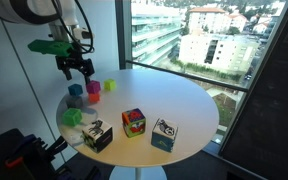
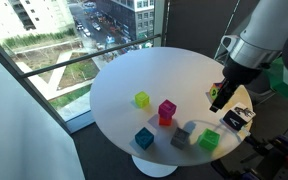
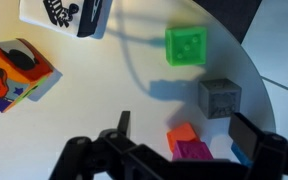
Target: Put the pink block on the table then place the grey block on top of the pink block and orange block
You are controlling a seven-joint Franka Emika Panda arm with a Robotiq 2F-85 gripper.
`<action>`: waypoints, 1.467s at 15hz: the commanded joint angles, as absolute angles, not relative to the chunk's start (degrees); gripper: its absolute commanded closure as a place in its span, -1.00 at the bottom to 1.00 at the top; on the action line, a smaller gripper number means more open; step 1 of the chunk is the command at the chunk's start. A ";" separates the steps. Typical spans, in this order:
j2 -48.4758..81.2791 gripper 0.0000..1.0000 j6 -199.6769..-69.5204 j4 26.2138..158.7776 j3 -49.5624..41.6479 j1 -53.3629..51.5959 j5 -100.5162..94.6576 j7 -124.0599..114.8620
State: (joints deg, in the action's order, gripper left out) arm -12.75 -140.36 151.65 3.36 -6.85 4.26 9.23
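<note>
Pink block (image 2: 167, 106): step 1 pending

It's sitting on the orange block (image 2: 165, 121), with the grey block (image 2: 180, 138) nearby on the table (image 2: 114, 90). Gripper (image 1: 78, 72) hangs above, wide open, holding nothing. Next, I'd guess: drop over pink, pinch, lift off.

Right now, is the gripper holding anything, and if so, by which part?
Nothing is held. The gripper hangs above the table with its fingers open and empty; the pink block sits on the orange block.

Table (image 3: 114, 90) smooth matt white; grey block (image 3: 219, 97) dull, matt, plastic-looking.
</note>
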 commanded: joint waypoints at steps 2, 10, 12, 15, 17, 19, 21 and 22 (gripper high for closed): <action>-7.15 -1.00 -140.03 145.42 4.64 -6.83 3.93 5.37; -0.01 -1.00 -140.73 139.14 6.29 -7.15 4.23 2.44; 1.39 -1.00 -141.38 138.51 6.75 -7.37 4.20 1.30; 3.25 -1.00 -142.85 137.88 7.23 -7.87 3.85 -0.73; 4.39 -1.00 -144.51 137.68 7.45 -8.18 3.59 -2.35; 5.28 -1.00 -146.21 137.61 7.57 -8.42 3.57 -3.78; 5.79 -1.00 -147.35 137.59 7.61 -8.53 3.55 -4.59; 5.84 -1.00 -147.70 137.69 7.63 -8.55 3.68 -4.80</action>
State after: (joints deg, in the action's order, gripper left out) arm 4.88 -146.87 138.88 7.41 -8.43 4.26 -2.43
